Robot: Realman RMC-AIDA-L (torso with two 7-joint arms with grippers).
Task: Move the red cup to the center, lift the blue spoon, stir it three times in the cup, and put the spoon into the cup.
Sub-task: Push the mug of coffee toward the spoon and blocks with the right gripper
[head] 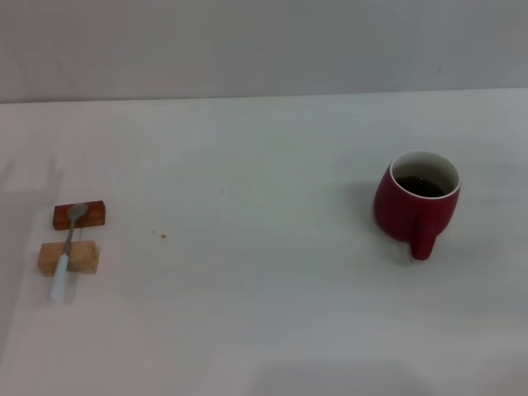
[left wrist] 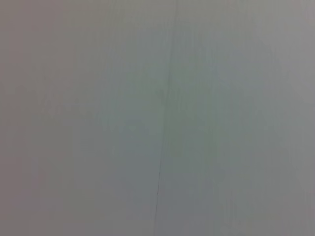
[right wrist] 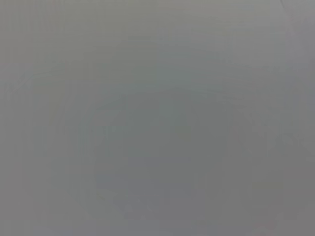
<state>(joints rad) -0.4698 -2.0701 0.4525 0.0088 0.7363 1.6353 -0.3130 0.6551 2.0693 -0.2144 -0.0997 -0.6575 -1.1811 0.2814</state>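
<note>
A: Where is the rounded dark red ceramic mug with the white rim [head: 415,202]?

B: On the right side of the white table [head: 264,165], upright, dark liquid inside, thick handle toward the robot.

A: And the slim spoon with grey metal bowl and pale blue handle [head: 67,250]?

B: Far left, well apart from the mug, lying across a dark brown wooden block [head: 80,215] and a light wooden block [head: 68,257].

A: Fingers?

B: Neither gripper is in view; no fingers to place things against, so I cannot tell their state
</note>
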